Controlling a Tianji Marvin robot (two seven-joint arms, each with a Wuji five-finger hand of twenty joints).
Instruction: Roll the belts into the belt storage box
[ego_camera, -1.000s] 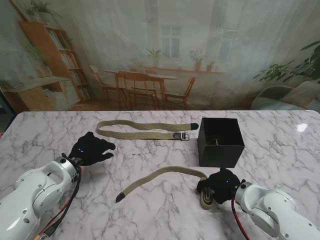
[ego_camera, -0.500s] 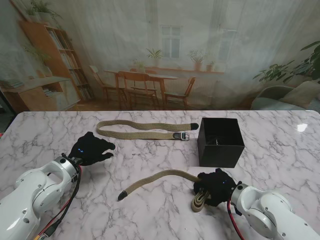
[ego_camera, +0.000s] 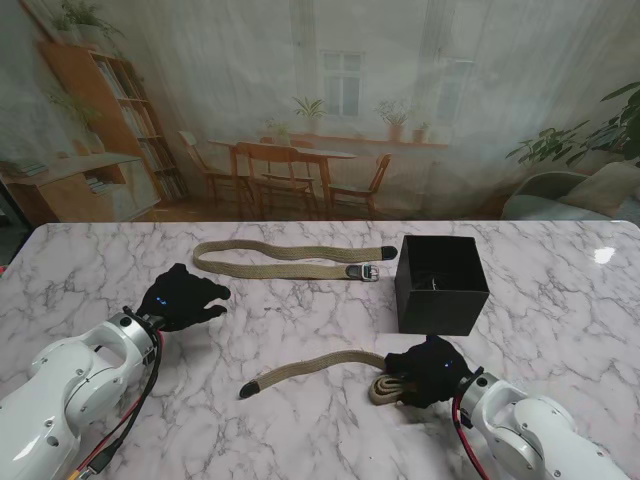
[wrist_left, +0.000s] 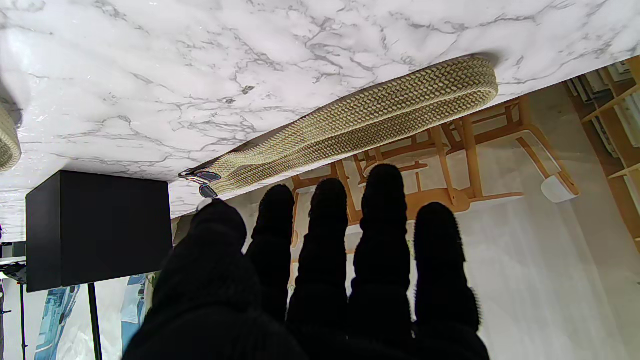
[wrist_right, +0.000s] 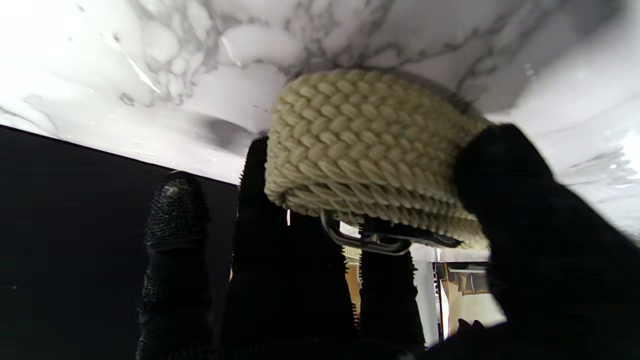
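My right hand (ego_camera: 428, 370) sits low on the marble table (ego_camera: 300, 420), near me and right of centre, with its black-gloved fingers (wrist_right: 280, 260) and thumb closed on the rolled end of the near belt (ego_camera: 320, 364). In the right wrist view that roll (wrist_right: 370, 150) is a short, thick coil of woven khaki webbing pressed against the table top, pinched between my thumb on one side and my fingers on the other, and a dark metal buckle (wrist_right: 370, 240) shows at its open face. From the coil the rest of this belt runs out flat to the left across the table in a gentle curve, ending in a dark tip (ego_camera: 246, 390) well to the left of my hand. The black belt storage box (ego_camera: 440, 284) stands just beyond my right hand, farther from me, with its top open; I cannot tell what lies inside. The far belt (ego_camera: 290, 259) lies folded back on itself, flat on the table and far from me, its buckle (ego_camera: 364, 271) and dark tip close to the left side of the box without clearly touching it. My left hand (ego_camera: 182, 298) is over the left part of the table, well apart from both belts, holding nothing, with its fingers (wrist_left: 380, 240) stretched out side by side and only slightly parted. The left wrist view looks past those fingers to the far belt (wrist_left: 360, 125) and the dark box (wrist_left: 100, 230).
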